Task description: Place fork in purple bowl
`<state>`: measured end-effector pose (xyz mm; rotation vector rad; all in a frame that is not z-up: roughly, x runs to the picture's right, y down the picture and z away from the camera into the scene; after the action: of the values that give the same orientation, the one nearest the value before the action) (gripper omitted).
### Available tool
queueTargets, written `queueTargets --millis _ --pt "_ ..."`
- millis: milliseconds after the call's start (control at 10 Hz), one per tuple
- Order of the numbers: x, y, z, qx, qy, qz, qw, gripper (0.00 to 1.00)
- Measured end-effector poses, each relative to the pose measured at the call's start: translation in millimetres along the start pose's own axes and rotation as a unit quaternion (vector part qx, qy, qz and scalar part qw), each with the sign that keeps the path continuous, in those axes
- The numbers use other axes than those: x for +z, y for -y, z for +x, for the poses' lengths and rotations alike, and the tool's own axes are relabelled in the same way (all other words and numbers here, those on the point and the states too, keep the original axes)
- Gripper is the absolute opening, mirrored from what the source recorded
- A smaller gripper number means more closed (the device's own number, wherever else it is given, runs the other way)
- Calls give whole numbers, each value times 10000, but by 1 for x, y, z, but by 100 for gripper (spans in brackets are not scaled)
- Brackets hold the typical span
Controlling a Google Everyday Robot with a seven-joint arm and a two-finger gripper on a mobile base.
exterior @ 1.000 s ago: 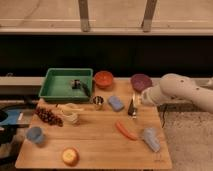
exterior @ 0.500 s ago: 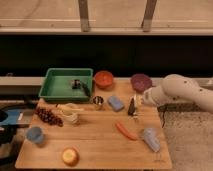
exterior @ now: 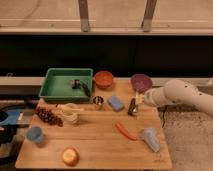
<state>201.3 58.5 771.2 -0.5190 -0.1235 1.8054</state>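
The purple bowl [exterior: 141, 82] sits at the back right of the wooden table [exterior: 95, 142]. My gripper [exterior: 132, 108] hangs just in front of and slightly left of the bowl, well above the table, on a white arm [exterior: 180, 95] that comes in from the right. A thin pale fork [exterior: 137, 96] hangs down from the gripper, which is shut on it. The fork's lower end shows below the fingers.
An orange-red bowl [exterior: 104, 78] and a green tray [exterior: 66, 83] stand at the back. A blue sponge [exterior: 116, 103], small metal cup [exterior: 98, 102], carrot [exterior: 126, 131], pale blue bottle [exterior: 150, 139], grapes [exterior: 48, 116], blue cup [exterior: 34, 134] and orange fruit [exterior: 70, 156] lie around.
The gripper and arm have barely moved, shifting only slightly; the objects on the table stay where they were.
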Motion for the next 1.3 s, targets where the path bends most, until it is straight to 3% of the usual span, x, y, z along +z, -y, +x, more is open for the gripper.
queueTargets --millis 200,400,800,1300 --pt "1 9 -27 189 267 28 9995 0" --pt "2 9 -51 251 407 67 9988 0" --pt "5 13 -101 114 333 267 9990 0" --pt "9 19 -135 59 362 379 9986 0"
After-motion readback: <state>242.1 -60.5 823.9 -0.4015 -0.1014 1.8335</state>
